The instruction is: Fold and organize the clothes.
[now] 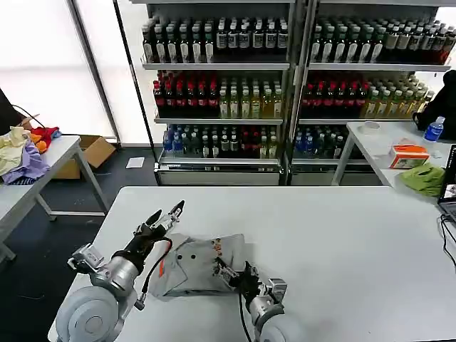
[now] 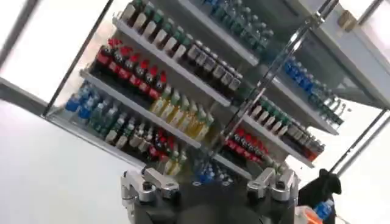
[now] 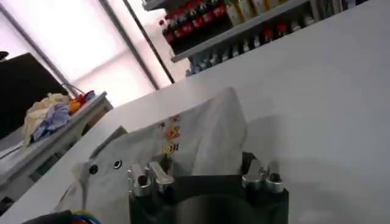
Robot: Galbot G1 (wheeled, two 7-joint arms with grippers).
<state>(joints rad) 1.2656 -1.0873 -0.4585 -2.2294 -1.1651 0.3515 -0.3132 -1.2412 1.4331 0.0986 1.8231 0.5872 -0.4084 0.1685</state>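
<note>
The clothes are one grey polo shirt (image 1: pixel 196 265), lying folded into a compact bundle near the front of the white table (image 1: pixel 342 242). Its small buttons, cartoon print and an orange edge face up. The print and buttons of the shirt (image 3: pixel 183 143) also show in the right wrist view. My left gripper (image 1: pixel 166 214) is lifted high above the shirt's far left corner, open and holding nothing. In the left wrist view this gripper (image 2: pixel 207 182) points at the drink shelves. My right gripper (image 1: pixel 229 272) stands open low over the shirt's right half, and in its own view the gripper (image 3: pixel 204 176) has the cloth right ahead.
A heap of yellow, purple and red garments (image 1: pixel 21 153) lies on a side table at the left. A lime-green cloth (image 1: pixel 424 178), an orange box (image 1: pixel 408 155) and a water bottle (image 1: pixel 433 130) sit on the right table. Bottle shelves (image 1: pixel 285 78) stand behind.
</note>
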